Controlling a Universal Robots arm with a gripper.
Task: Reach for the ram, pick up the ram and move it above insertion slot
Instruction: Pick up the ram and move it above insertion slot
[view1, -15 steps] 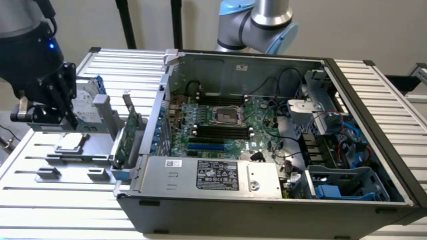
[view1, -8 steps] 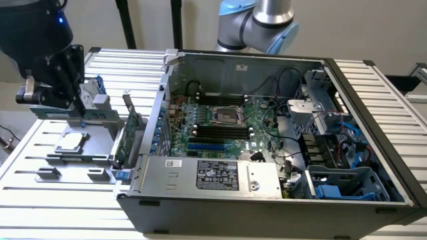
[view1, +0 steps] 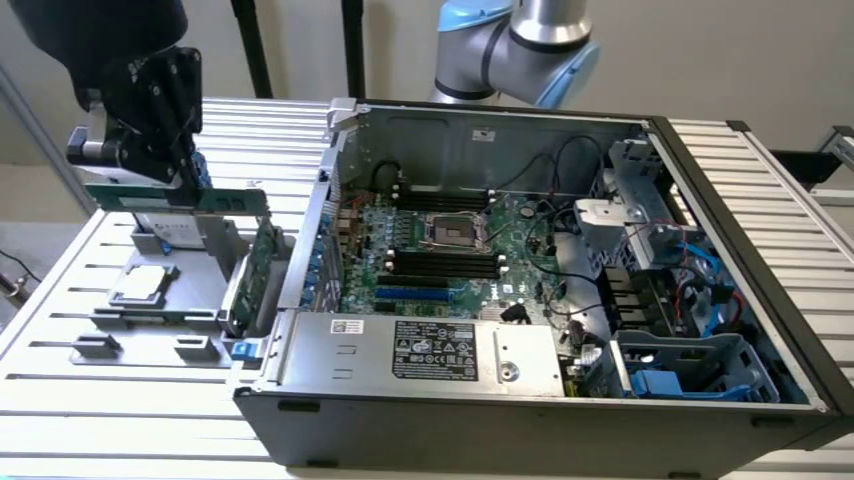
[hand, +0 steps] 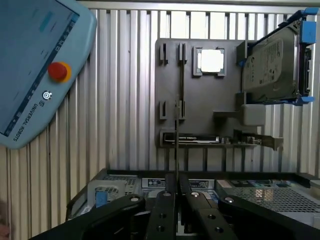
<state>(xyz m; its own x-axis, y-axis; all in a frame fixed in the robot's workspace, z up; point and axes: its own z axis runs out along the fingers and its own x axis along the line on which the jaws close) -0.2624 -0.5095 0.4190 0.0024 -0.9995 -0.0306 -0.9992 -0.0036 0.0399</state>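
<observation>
At the upper left of the exterior view, the black gripper (view1: 134, 165) is nearly closed, pinching the long thin green ram stick (view1: 167, 200) above the grey parts holder (view1: 200, 310). Picking up looks done. The long black insertion slot (view1: 441, 262) inside the open computer case (view1: 534, 420) waits well apart.

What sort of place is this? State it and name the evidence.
Most likely a robotics lab bench set up for computer assembly. An open desktop computer case lies on a slatted aluminium table, a grey fixture plate holds loose parts such as a processor chip, and a robot teach pendant sits nearby.
</observation>
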